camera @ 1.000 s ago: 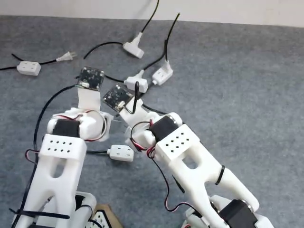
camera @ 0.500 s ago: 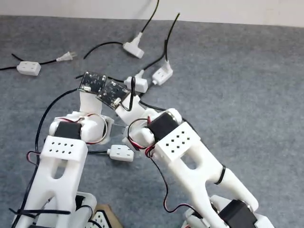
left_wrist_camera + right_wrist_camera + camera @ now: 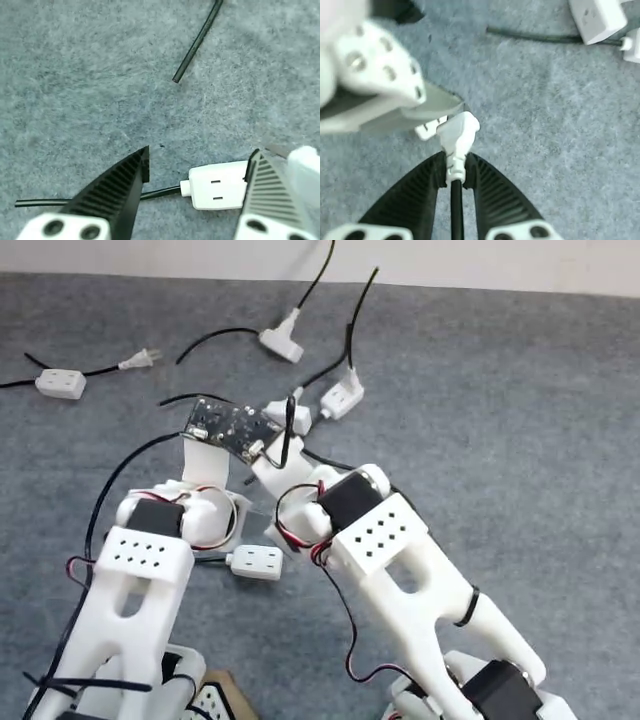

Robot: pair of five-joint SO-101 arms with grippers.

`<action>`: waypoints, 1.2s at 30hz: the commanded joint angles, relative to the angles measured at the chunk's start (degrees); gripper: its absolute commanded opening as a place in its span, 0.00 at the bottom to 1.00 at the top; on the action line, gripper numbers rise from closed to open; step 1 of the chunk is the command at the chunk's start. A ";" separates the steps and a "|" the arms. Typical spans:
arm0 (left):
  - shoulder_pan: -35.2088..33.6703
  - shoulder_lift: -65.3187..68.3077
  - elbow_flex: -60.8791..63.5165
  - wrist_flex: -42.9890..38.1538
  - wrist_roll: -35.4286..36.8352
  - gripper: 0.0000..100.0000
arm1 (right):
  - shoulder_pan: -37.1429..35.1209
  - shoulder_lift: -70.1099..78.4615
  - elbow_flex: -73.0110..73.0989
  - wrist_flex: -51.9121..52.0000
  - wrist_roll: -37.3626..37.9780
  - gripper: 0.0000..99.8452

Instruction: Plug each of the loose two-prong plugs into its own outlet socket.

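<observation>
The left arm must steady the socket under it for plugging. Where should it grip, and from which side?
Probably from above: grip the socket across its two long flat sides, mid-body. It lies flat, cord out one end, slots on the face showing, so this keeps them clear for the plug. The open left end effector straddles it.

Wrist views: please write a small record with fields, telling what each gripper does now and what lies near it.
left gripper: open, straddling a white outlet socket
socket slots: two, both empty
right gripper: shut on a white plug, its cable running back through the grip
plug position: beside the outlet socket, prongs hidden
elsewhere: another loose plug and a separate socket lie farther off
</observation>
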 commanded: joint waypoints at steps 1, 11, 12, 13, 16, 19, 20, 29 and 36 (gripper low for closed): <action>-6.37 -0.13 -3.65 -1.23 -0.97 0.32 | 0.92 -0.31 -3.12 4.00 3.60 0.01; -22.81 -0.04 1.71 -11.69 -7.47 0.32 | 1.80 1.98 -10.15 14.11 12.04 0.01; -23.78 -0.04 2.68 -12.31 -7.82 0.32 | 1.89 4.09 -13.32 15.96 12.04 0.01; -24.48 -0.04 3.56 -13.19 -8.26 0.32 | 1.89 6.73 -16.57 17.80 11.78 0.01; -26.59 -0.13 6.20 -16.44 -9.32 0.32 | 1.98 17.10 -27.91 22.55 10.02 0.01; -28.09 -0.13 8.40 -18.81 -9.41 0.32 | 1.71 28.18 -40.57 26.51 7.21 0.01; -28.62 -0.13 8.92 -19.43 -9.49 0.32 | 1.63 31.43 -44.35 27.12 6.15 0.01; -30.90 -0.13 14.90 -28.04 -9.49 0.32 | -0.84 45.32 -56.04 27.47 -1.76 0.01; -30.90 -0.13 16.22 -28.92 -9.93 0.32 | -6.11 35.30 -41.10 27.47 -1.93 0.01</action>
